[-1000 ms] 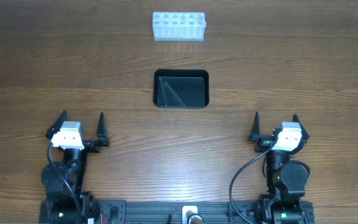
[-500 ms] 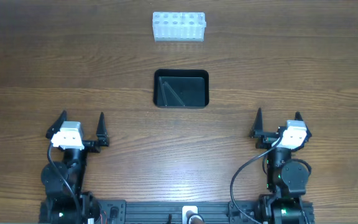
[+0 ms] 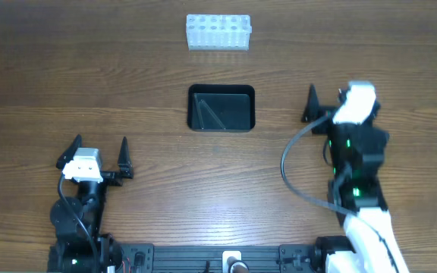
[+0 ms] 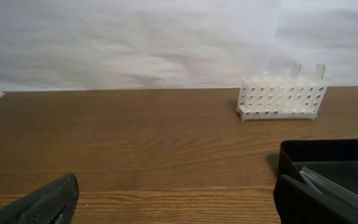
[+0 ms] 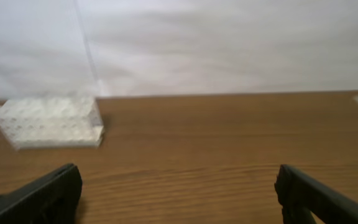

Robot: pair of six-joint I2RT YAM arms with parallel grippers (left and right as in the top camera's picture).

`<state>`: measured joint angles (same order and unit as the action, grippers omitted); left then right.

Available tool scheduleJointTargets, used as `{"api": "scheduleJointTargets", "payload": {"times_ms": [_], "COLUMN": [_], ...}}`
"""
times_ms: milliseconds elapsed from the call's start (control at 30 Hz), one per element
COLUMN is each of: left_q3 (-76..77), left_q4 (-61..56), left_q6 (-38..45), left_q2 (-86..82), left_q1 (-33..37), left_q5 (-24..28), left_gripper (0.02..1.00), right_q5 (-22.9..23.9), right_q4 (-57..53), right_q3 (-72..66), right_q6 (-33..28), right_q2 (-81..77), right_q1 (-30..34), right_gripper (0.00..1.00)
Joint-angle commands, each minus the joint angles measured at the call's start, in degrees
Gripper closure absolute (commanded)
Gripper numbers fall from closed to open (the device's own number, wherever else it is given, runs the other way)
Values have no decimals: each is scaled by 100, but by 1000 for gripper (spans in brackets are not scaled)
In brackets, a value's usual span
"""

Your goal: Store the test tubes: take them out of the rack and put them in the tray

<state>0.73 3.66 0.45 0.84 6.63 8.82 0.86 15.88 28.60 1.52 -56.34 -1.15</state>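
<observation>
You're at the reach-for-a-tube step, I'd say: rack (image 3: 218, 32) at top centre holds two tubes (image 4: 320, 70), tray (image 3: 222, 88) sits mid-frame below it, right jaws spread just right of the tray, left jaws spread at lower left; next, line up on one tube

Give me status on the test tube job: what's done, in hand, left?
Done: what look like two test tubes lie in the black tray. In hand: nothing; the right hand is open and empty to the right of the tray, the left hand open near its base. Left: two test tubes stand at one end of the white rack.
</observation>
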Motion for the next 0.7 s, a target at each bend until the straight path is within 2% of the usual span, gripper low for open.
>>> {"api": "scheduleJointTargets", "payload": {"times_ms": [33,233,333,467,700], "left_q3": [-37,-37,-37,-37,-37], "left_q4": [-7,-7,-7,-7,-7], "left_q6": [83,83,81,81,81], "left_q2": [-57,-57,-57,-57,-57], "left_q1": [39,39,39,39,39], "left_q5": [72,72,72,72,72], "left_gripper": [18,18,18,18,18], "right_q5": [-597,-496,-166,566,1008], "right_q4": [-31,-293,-605,-1268,-2190], "right_q3": [1073,2518,3294,4417,5906], "right_q6": [306,402,402,669,1176], "right_q2": [-1353,-2981,-3668,-4500,-5543], "right_q1": [-50,-680,-1147,-1779,-2498], "right_gripper": [7,9,7,9,7]}}
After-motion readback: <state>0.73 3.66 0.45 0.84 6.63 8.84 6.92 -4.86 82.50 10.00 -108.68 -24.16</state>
